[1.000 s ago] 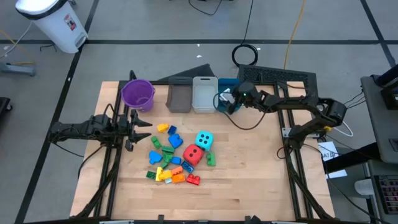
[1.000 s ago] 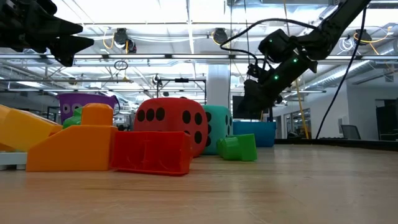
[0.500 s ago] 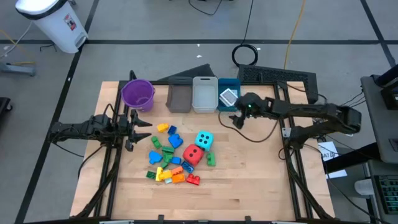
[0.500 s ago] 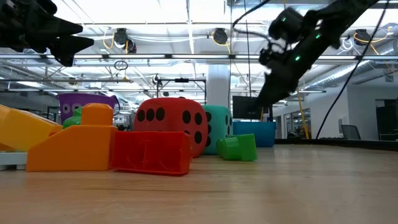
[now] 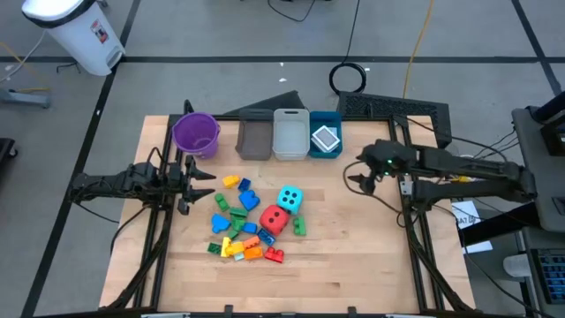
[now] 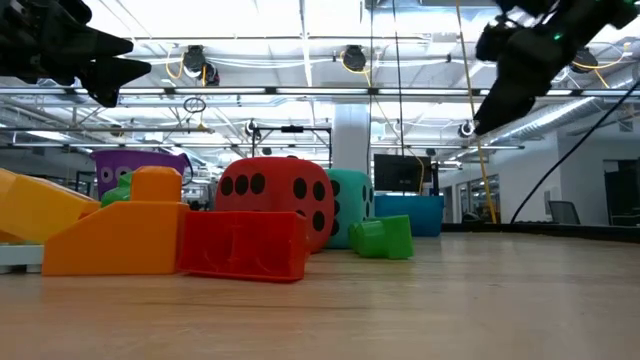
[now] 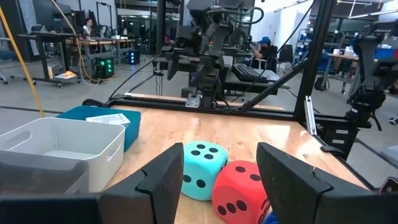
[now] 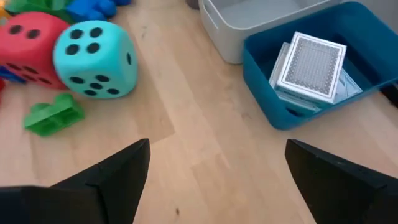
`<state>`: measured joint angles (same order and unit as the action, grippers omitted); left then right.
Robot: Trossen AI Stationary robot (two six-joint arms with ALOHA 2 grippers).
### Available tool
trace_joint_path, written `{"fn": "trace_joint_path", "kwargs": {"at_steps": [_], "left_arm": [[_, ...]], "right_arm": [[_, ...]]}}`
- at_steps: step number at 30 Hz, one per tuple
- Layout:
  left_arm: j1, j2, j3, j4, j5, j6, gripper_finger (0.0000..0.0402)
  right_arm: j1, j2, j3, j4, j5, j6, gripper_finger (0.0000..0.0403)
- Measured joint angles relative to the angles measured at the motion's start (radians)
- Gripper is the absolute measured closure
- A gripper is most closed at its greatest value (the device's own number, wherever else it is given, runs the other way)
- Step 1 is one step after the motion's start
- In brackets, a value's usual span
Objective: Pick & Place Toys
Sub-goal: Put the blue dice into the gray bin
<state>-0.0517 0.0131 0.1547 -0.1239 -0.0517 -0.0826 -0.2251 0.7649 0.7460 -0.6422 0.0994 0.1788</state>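
The toys lie in a loose pile mid-table: coloured bricks, a cyan die and a red die, all resting on the wood. White flat pieces lie stacked in the blue bin. My left gripper waits left of the pile, level and open, with the two dice ahead of its empty fingers. My right gripper hangs open and empty above bare wood, right of the dice and nearer than the blue bin, slanting down.
Along the far edge stand a purple bucket, a grey bin and a white bin, with the blue bin at the right end. A green brick lies beside the cyan die. Bare wood stretches right of and nearer than the pile.
My right gripper has drawn back from over the blue bin toward the table's right and near edges, rising and staying open. The white flat piece in the bin, hidden by the gripper before, now shows lying on top of the stack.
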Motion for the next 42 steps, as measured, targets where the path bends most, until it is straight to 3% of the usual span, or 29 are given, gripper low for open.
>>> {"fn": "trace_joint_path", "kwargs": {"at_steps": [5,14,24,29,35,38,42], "left_arm": [[0.0,0.0,0.0,0.0,0.0,0.0,0.0192],[0.0,0.0,0.0,0.0,0.0,0.0,0.0192],[0.0,0.0,0.0,0.0,0.0,0.0,0.0192],[0.0,0.0,0.0,0.0,0.0,0.0,0.0192],[0.0,0.0,0.0,0.0,0.0,0.0,0.0192],[0.0,0.0,0.0,0.0,0.0,0.0,0.0192],[0.0,0.0,0.0,0.0,0.0,0.0,0.0192]], "right_arm": [[0.016,-0.085,-0.004,-0.053,0.002,0.008,0.0057],[0.024,-0.298,-0.127,0.09,0.009,-0.103,0.0057],[0.022,-0.502,-0.19,0.064,0.209,-0.107,0.0057],[0.022,-0.556,-0.203,0.079,0.214,-0.03,0.0057],[0.023,-0.564,-0.284,0.207,0.197,0.039,0.0057],[0.023,-0.565,-0.371,0.33,0.117,-0.059,0.0057],[0.023,-0.571,-0.487,0.555,0.109,-0.086,0.0057]]}}
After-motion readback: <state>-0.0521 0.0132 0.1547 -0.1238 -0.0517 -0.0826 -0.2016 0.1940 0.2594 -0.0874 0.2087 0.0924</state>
